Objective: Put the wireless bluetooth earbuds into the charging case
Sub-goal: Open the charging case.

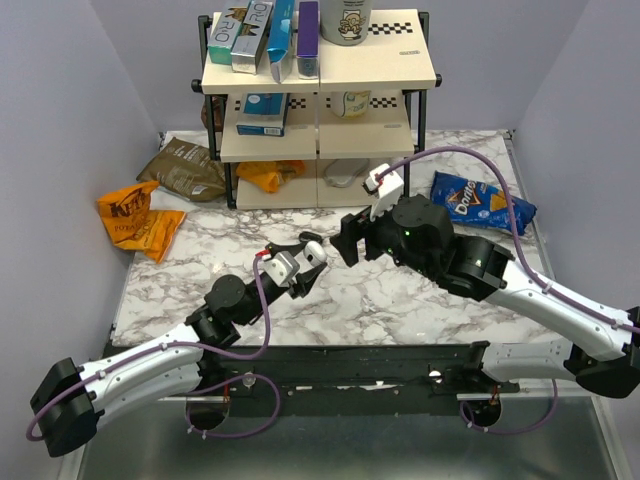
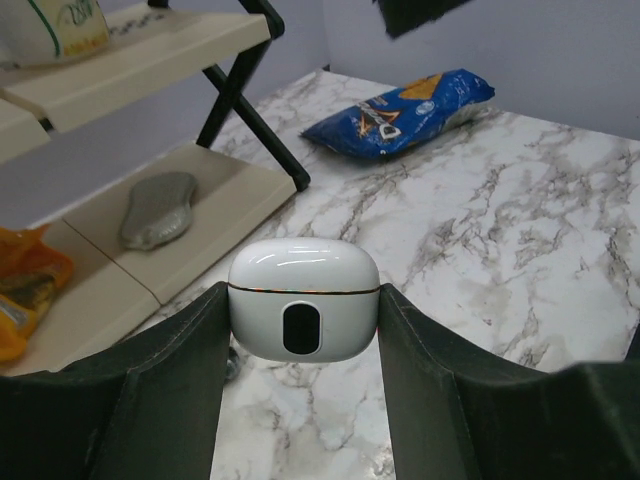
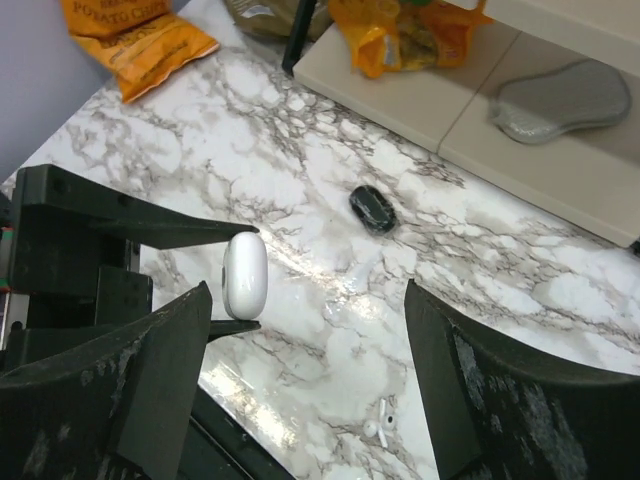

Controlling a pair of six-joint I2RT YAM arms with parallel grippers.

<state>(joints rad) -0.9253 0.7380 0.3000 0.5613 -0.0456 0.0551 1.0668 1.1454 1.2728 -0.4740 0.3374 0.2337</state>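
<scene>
A small glossy black oval lies on the marble worktop (image 3: 300, 130), free of both hands, just before the bottom board of the shelf rack (image 1: 320, 70). In the top view it sits at about 12 o'clock from the left hand (image 2: 303, 305) and very near to it. The left hand holds the charging case, a white oval case (image 2: 304, 265): its two dark fingers press on the two sides of this case, which has a thin seam around it and a black oval window on its front. This white case is lifted above the worktop. The right hand (image 3: 308, 340) is spread wide with nothing between its fingers. It hangs over the worktop at 3 o'clock from the left hand and faces it. In the right wrist view the white case shows at about 9 o'clock, close to one finger, and the black oval is at about 1 o'clock from the white one, apart from it. Two small white pieces (image 3: 378, 428) lie at 6 o'clock in that view; we cannot tell what they are. A blue chips bag (image 1: 483, 200) lies at 3 o'clock from the rack and an orange bag (image 1: 138, 218) at 9 o'clock.
</scene>
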